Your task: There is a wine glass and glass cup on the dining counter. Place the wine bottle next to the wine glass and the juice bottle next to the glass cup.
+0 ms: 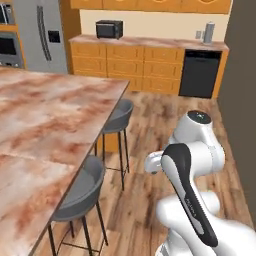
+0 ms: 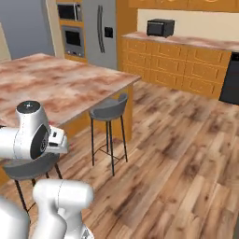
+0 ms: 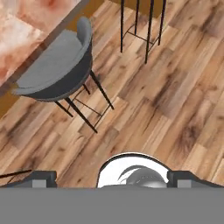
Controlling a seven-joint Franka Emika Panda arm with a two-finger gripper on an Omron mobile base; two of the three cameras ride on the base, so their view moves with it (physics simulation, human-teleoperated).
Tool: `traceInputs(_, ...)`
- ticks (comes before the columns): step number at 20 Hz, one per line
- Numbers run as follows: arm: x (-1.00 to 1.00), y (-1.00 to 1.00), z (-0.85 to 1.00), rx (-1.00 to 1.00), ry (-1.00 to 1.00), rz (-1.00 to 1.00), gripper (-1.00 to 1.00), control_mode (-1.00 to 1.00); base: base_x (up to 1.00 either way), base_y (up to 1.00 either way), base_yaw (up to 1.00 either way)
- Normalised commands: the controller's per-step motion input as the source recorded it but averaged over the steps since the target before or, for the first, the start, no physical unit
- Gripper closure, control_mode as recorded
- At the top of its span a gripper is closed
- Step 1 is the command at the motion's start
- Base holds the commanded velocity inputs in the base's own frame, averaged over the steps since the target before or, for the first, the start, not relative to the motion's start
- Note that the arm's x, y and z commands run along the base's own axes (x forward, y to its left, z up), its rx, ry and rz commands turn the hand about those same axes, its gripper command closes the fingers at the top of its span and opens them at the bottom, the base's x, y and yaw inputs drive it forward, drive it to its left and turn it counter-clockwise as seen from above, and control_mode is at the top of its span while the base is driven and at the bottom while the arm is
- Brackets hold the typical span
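The dining counter [image 3: 26, 26] has its reddish marbled edge at the upper left of the hand view. At the bottom of that view the gripper [image 3: 113, 178] points down at the floor, and its two dark fingertips [image 3: 41, 177] sit wide apart. Beyond the fingers lies the wooden plank floor [image 3: 166, 87]. A grey bar stool [image 3: 57, 65] on thin black legs stands tucked against the counter's edge.

In the left base view the white arm [image 1: 192, 150] rises at the lower right. The counter [image 1: 50, 115] stretches along its left side, with the near stool [image 1: 80, 190] and a second stool [image 1: 119, 116] lined up beside it.

In the right base view the counter [image 2: 60, 79] lies ahead and to the left. Well behind it are a steel fridge [image 2: 100, 32], orange cabinets [image 2: 177, 65], and a black microwave [image 2: 160, 28] on the back worktop.
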Motion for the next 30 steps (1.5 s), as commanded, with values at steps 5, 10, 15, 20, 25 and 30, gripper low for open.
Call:
traceInputs(5,0.00,0.00,0.00,0.00,0.00,0.00,-1.00,1.00,-0.03,0.01,-0.94)
traceInputs(10,0.00,0.00,0.00,0.00,0.00,0.00,-1.00,1.00,0.18,-0.03,-0.73)
traceInputs(15,0.00,0.00,0.00,0.00,0.00,0.00,-1.00,1.00,0.75,0.06,-0.20)
traceInputs(20,0.00,0.00,0.00,0.00,0.00,0.00,-1.00,1.00,0.86,0.15,-0.04)
traceInputs(25,0.00,0.00,0.00,0.00,0.00,0.00,-1.00,1.00,0.90,0.16,0.00)
traceInputs(30,0.00,0.00,0.00,0.00,0.00,0.00,-1.00,1.00,0.89,0.16,0.00)
